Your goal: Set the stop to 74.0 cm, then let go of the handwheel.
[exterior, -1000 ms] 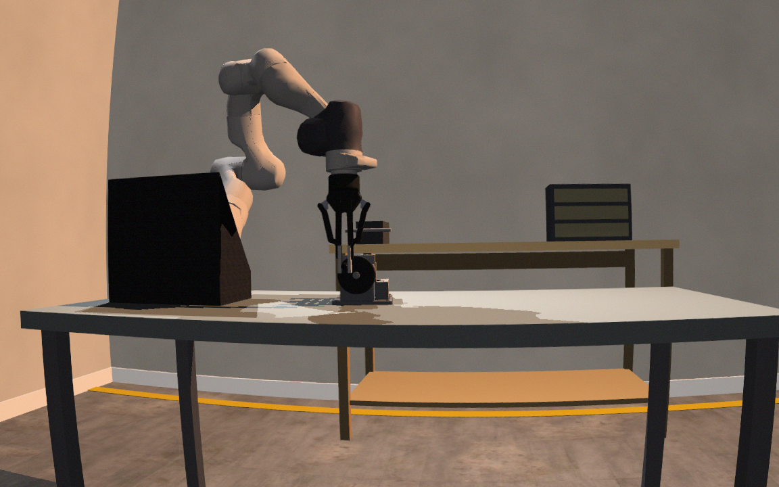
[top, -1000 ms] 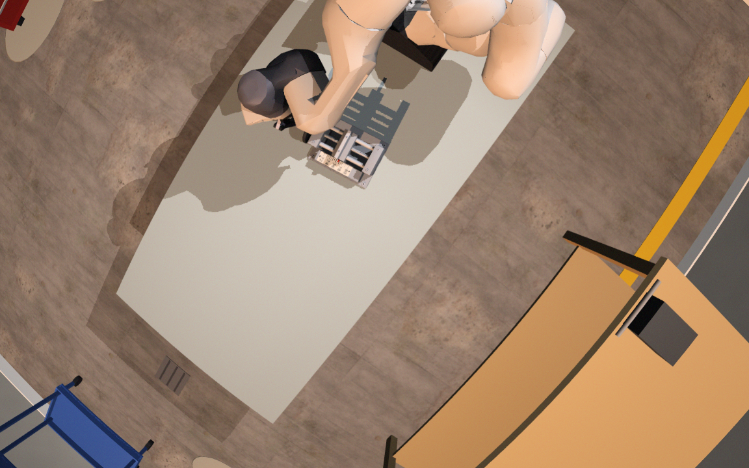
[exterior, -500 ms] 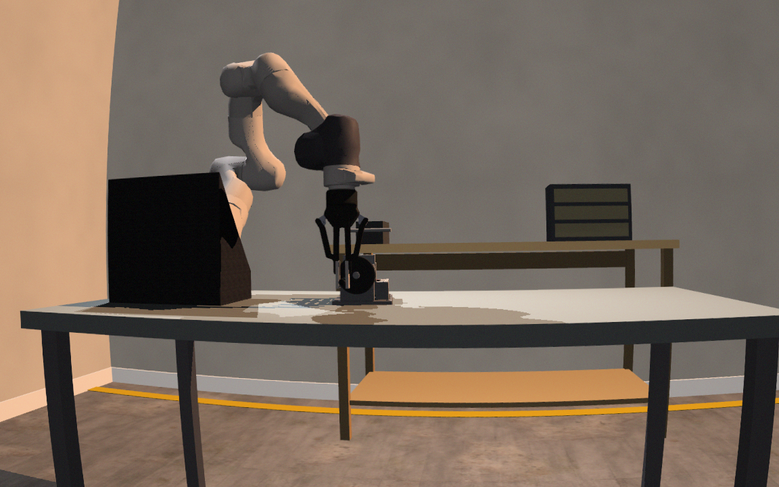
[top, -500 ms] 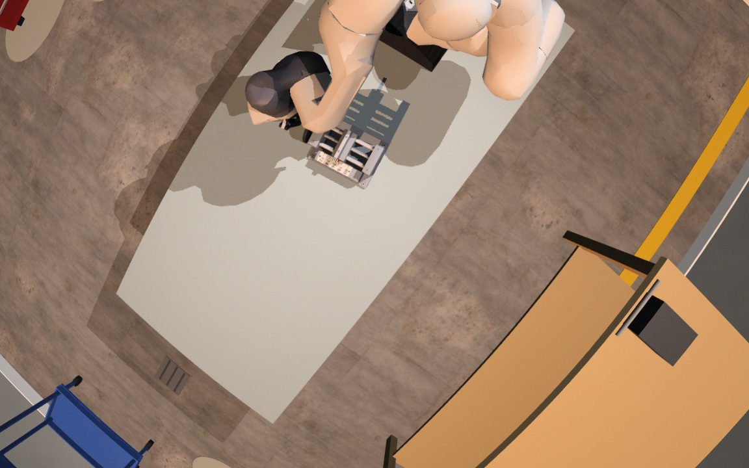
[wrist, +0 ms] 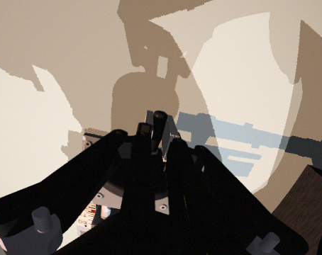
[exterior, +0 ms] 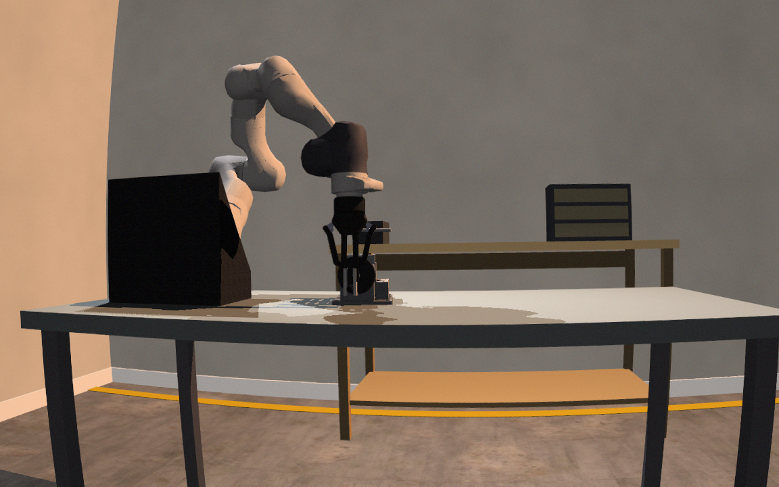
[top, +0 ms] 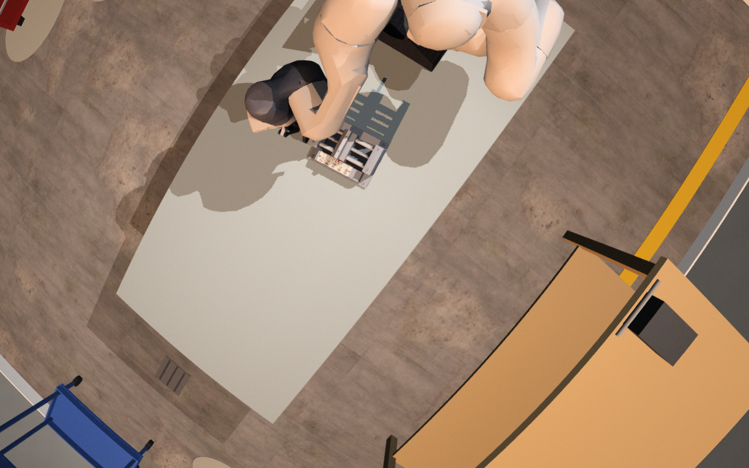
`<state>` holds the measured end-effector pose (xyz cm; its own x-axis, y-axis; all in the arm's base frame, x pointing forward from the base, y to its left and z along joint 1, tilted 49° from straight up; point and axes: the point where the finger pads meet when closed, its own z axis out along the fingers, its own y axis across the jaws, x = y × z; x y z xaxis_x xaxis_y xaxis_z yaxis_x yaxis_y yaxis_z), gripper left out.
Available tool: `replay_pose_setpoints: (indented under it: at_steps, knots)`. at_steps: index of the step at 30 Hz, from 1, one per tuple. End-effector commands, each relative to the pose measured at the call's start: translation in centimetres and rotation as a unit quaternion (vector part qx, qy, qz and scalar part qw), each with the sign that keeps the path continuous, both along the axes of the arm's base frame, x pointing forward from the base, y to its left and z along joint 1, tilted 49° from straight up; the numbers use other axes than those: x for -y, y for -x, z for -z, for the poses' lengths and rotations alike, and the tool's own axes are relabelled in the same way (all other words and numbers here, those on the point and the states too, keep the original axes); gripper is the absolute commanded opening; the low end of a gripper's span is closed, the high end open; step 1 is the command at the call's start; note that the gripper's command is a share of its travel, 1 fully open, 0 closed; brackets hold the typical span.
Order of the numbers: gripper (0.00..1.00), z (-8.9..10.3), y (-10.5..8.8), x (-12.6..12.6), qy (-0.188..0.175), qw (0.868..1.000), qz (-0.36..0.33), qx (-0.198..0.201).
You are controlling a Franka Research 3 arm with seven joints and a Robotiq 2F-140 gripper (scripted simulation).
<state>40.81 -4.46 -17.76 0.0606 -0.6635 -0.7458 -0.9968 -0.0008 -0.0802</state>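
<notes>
The stop unit is a small grey frame with rods on the table. Its stop block sits on the rods beside a pale scale with a red pointer; the numbers are too small to read. The black handwheel stands upright on the unit's side, with a black crank knob sticking out. My gripper points down and is shut on that knob, low on the wheel's left side in the exterior view. In the top view the arm hides the fingertips.
A large dark box stands on the table near the arm's base. A wooden bench stands apart from it, and a blue cart is on the floor.
</notes>
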Motion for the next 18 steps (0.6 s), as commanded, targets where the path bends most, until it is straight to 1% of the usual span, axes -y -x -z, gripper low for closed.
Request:
replay_pose_setpoints:
  at_steps: [1, 18]
  knots:
    - [0.04, 0.2, -0.6, -0.2, 0.0, 1.0, 0.004, -0.002]
    - [0.04, -0.2, -2.7, 0.0, 0.0, 1.0, 0.004, -0.002]
